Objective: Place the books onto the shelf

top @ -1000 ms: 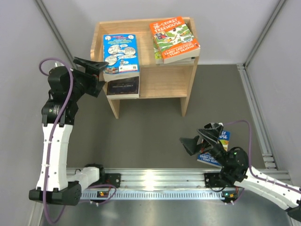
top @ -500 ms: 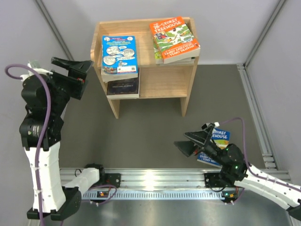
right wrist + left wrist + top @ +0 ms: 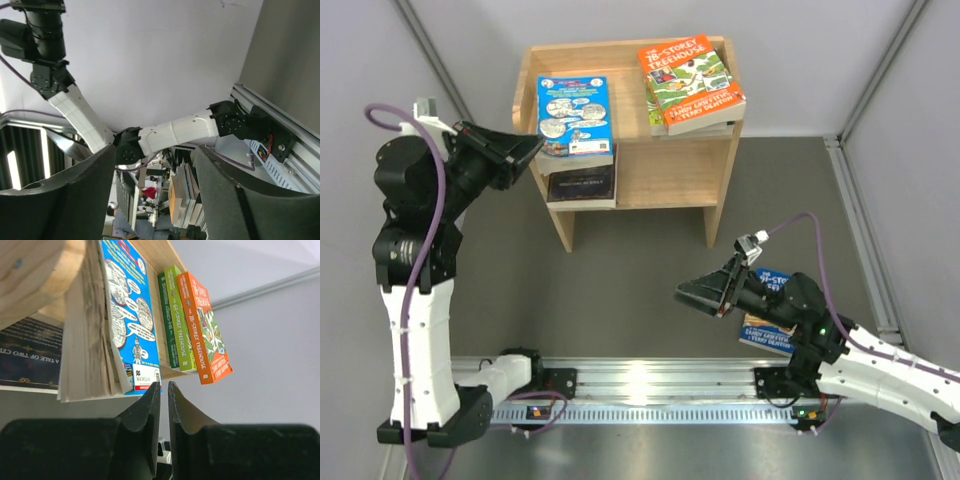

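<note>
step in hand, my read: shelving is nearly done, one book is not yet up.

- right gripper (image 3: 695, 293): high over the dark grey table (image 3: 640, 290), near the arm bases, pointing left. fingers spread wide, nothing between them.
- thin blue-covered paperback (image 3: 768, 328): lies flat on the table at the near right, partly under the right arm. the gripper points away from it.
- left gripper (image 3: 164, 389): raised at the shelf's left side, just beside the front-left corner of the bright blue paperback (image 3: 576, 118). jaws drawn almost together with a thin slit between, gripping nothing. can't tell if it touches the book.
- small light natural-wood two-tier shelf (image 3: 660, 170): stands at the far end.
  - top left: the blue paperback lies flat on more pages and overhangs the front edge.
  - top right: an orange "storey treehouse" paperback (image 3: 688, 80) sits on green-spined books (image 3: 175, 320).
  - lower tier, left: a dark-covered book (image 3: 582, 184).

next move, as i judge it: the right arm has to swing back over the table book and get a finger under an edge. it's flat and thin, so a straight top-down pinch likely won't bite. the lower tier's right half looks free for it. the left arm needs to clear the shelf front first.
</note>
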You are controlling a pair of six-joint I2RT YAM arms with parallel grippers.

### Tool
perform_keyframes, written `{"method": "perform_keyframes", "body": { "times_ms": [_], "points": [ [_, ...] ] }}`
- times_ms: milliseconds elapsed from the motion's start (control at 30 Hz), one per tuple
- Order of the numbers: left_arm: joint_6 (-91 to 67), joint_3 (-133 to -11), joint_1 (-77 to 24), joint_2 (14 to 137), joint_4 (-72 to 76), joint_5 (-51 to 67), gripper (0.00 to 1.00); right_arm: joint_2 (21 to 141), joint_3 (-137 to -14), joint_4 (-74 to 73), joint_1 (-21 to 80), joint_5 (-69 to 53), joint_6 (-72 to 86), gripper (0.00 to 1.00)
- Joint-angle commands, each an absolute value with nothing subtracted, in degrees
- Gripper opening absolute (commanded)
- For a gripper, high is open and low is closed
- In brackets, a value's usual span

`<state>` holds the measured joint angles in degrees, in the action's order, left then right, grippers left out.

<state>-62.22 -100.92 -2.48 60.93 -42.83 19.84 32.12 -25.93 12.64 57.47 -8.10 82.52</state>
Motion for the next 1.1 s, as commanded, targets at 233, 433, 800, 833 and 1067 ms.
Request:
{"method": "perform_keyframes", "body": {
  "times_ms": [233, 433, 800, 833, 1067],
  "points": [
    [-55.0, -119.2, -27.5, 79.0, -39.7, 10.8, 0.00, 33.7, -25.4, 13.3, 57.1, -7.9, 81.4, 0.56],
    [-52.0, -121.9, -36.8, 84.3, -42.0, 0.9, 0.00, 30.9, -27.0, 7.1, 57.0, -5.4, 80.0, 0.55],
    [-49.4, -114.1, -46.0, 81.7, -45.6, -12.8, 0.00, 29.9, -25.5, 5.3, 56.3, -6.5, 80.6, 0.55],
    [-49.3, -114.0, -46.0, 81.6, -46.1, -13.1, 0.00, 30.7, -25.9, 5.4, 56.1, -7.1, 80.3, 0.55],
    [-47.1, -114.1, -45.8, 81.6, -50.4, -19.6, 0.00, 31.2, -26.2, 5.7, 55.4, -8.3, 79.8, 0.54]
  ]
}}
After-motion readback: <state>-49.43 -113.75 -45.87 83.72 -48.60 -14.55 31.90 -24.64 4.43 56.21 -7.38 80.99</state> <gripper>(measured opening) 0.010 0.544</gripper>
